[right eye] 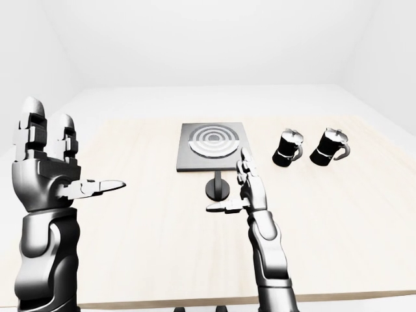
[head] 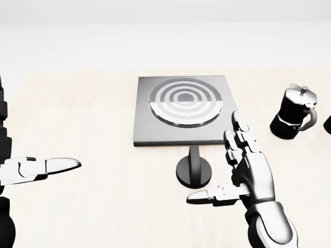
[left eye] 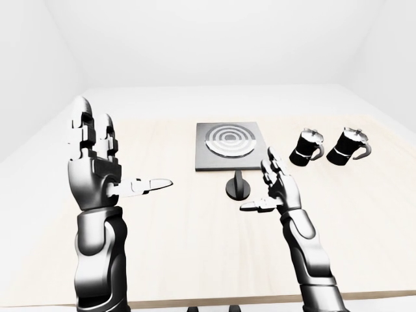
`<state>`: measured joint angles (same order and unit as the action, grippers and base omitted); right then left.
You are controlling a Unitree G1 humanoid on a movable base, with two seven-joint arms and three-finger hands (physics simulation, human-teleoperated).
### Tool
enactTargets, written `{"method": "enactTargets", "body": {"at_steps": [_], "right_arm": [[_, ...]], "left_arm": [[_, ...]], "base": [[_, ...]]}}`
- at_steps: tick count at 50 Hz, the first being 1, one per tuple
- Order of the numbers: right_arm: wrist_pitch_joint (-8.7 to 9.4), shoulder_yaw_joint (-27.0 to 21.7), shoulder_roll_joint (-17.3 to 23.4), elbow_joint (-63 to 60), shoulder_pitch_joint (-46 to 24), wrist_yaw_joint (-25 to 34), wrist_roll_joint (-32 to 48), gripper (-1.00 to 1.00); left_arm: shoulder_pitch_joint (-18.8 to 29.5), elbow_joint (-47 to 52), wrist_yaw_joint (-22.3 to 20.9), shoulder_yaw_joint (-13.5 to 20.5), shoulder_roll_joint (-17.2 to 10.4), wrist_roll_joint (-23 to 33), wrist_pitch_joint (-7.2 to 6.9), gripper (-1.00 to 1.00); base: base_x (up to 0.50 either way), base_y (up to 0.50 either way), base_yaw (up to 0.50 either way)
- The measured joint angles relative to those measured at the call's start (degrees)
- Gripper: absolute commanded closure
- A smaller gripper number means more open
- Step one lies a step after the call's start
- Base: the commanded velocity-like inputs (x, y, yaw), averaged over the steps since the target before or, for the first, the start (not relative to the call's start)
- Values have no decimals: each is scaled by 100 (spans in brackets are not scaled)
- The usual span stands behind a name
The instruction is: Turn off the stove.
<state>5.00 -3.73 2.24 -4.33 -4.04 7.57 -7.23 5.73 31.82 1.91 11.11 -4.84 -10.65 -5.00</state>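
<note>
1. The stove (head: 187, 111) is seen as a flat grey square plate with a ringed round burner, lying on the pale wooden table (head: 93, 119), a little right of centre in the head view
2. The knob (head: 194, 170), a dark round disc with an upright bar handle, is placed on the table just below the stove's lower edge
3. The right hand (head: 243, 173) is held just to the right of the knob with its fingers spread and released; its thumb (head: 207, 197) is stretched out below the knob, and no contact with the knob is seen
4. The left hand (left eye: 97, 162) is raised well apart at the left, fingers extended upward and nothing grasped
5. Two dark moka pots (left eye: 307, 147) (left eye: 348, 145) are stood to the right of the stove
</note>
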Motion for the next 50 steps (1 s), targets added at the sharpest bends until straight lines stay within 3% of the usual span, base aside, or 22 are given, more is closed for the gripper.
{"method": "enactTargets", "body": {"at_steps": [31, 38, 44, 50], "right_arm": [[-65, -52, 86, 752, -292, 103, 139, -100], [-173, -37, 93, 1056, -393, 121, 168, -100], [-440, -29, 98, 1558, -508, 137, 211, -100], [-563, -18, 103, 1817, -568, 146, 232, -100]], "left_arm": [[1, 105, 12, 34, -11, -31, 0, -100], [5, 159, 20, 45, -18, -40, 0, -100], [-17, 219, 20, 66, -18, -51, 0, -100], [-31, 256, 20, 87, -20, -63, 0, -100]], "base": [[0, 0, 0], [0, 0, 0], [0, 0, 0], [0, 0, 0]]}}
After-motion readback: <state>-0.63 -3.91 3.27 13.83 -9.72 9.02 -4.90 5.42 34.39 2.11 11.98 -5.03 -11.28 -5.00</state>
